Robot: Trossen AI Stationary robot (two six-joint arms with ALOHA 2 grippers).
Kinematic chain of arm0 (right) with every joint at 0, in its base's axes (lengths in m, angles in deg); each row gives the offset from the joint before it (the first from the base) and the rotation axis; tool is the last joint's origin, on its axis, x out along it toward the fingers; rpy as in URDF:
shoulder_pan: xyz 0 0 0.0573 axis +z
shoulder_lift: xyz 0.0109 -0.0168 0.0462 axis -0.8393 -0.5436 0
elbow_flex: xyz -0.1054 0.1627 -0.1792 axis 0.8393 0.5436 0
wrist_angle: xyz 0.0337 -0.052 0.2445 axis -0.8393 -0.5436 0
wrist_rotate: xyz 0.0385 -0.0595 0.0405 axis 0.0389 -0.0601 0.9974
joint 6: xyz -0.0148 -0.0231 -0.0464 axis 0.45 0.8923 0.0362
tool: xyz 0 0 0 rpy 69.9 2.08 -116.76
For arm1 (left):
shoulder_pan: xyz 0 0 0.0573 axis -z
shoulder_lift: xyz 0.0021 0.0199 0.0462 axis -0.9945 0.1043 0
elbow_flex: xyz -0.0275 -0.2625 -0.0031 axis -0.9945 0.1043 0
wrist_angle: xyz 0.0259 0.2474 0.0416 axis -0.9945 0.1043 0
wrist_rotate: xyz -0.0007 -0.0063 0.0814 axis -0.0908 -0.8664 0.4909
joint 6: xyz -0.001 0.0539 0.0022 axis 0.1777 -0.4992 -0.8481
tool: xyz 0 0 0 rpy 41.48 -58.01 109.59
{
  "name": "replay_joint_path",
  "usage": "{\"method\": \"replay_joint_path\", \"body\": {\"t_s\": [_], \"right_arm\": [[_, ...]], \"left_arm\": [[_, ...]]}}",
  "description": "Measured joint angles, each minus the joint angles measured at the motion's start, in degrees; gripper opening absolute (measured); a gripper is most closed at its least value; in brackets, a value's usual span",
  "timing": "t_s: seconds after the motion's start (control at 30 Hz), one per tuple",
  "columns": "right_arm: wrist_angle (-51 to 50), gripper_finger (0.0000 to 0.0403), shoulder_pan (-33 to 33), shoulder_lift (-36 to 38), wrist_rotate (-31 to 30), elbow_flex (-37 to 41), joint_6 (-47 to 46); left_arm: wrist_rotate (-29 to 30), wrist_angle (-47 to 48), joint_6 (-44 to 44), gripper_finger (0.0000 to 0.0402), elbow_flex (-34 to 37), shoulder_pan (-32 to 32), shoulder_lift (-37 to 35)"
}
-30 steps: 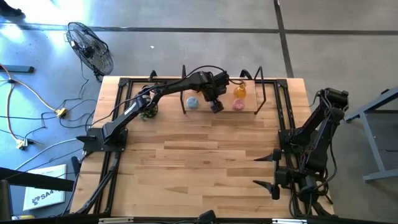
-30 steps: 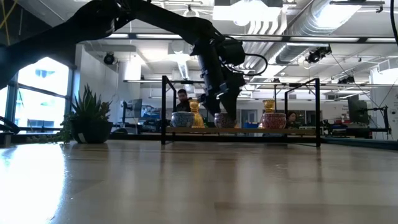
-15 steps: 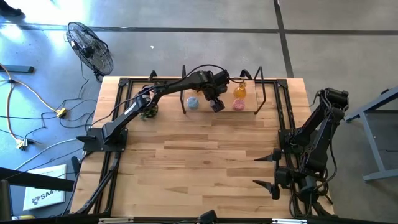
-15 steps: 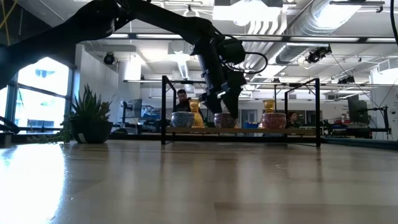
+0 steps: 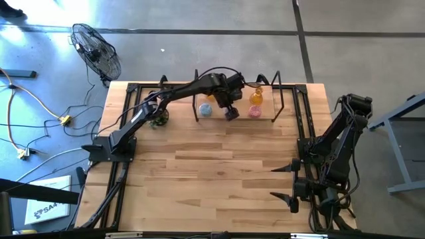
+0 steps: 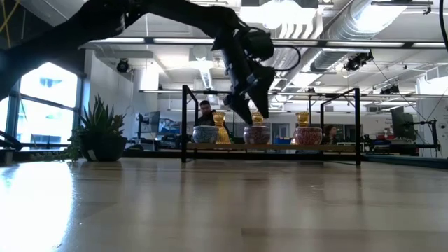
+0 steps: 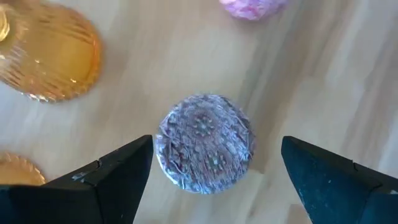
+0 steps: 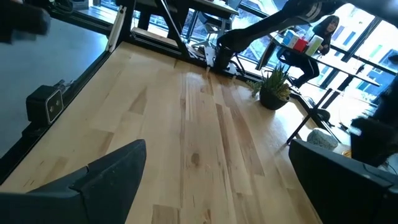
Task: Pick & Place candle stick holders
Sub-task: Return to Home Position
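Nearest you, at the right edge of the counter, the right claw waits on its folded arm with its fingers spread wide and nothing between them. At the far edge, a low shelf sits in a black frame, and a small plant stands just off its left end. Three round pieces stand side by side along the shelf's front, apart from one another: the pale blue holder, the lilac holder and the pink holder. The amber holders stand just behind them. The left claw hangs directly over the lilac holder, clear of it, with its fingers parted wider than the glass and gripping nothing.

All the glass in view is on the shelf, so the placing looks done and only the retreat seems left.

That retreat is where I judge the risk lies. If you swing the left arm sideways before lifting, a finger could clip the lilac holder or an amber neighbour. Light glass tips easily — one knock may topple the row or roll a piece off the shelf. The frame's posts stand close enough to catch the arm.
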Motion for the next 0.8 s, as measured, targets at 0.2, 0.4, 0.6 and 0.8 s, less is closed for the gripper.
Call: {"method": "replay_joint_path", "body": {"t_s": [0.2,0.4,0.6,0.8], "right_arm": [[1.85,0.0389,-1.25,-0.02,-0.08,0.02,4.71],[5.78,0.0389,-5.35,0.00,2.04,0.02,11.82],[13.99,0.0389,-10.68,0.00,12.07,0.02,16.01],[22.10,0.0389,-16.98,0.00,26.96,0.02,21.89]], "left_arm": [[-0.49,3.71,-0.68,0.0339,-0.08,1.56,-3.37],[6.79,4.33,-3.03,0.0287,-0.09,3.98,-8.85],[14.87,11.29,-5.03,0.0181,-0.14,9.00,-15.09],[18.58,24.96,-1.54,0.0027,-0.10,15.81,-20.70]]}}
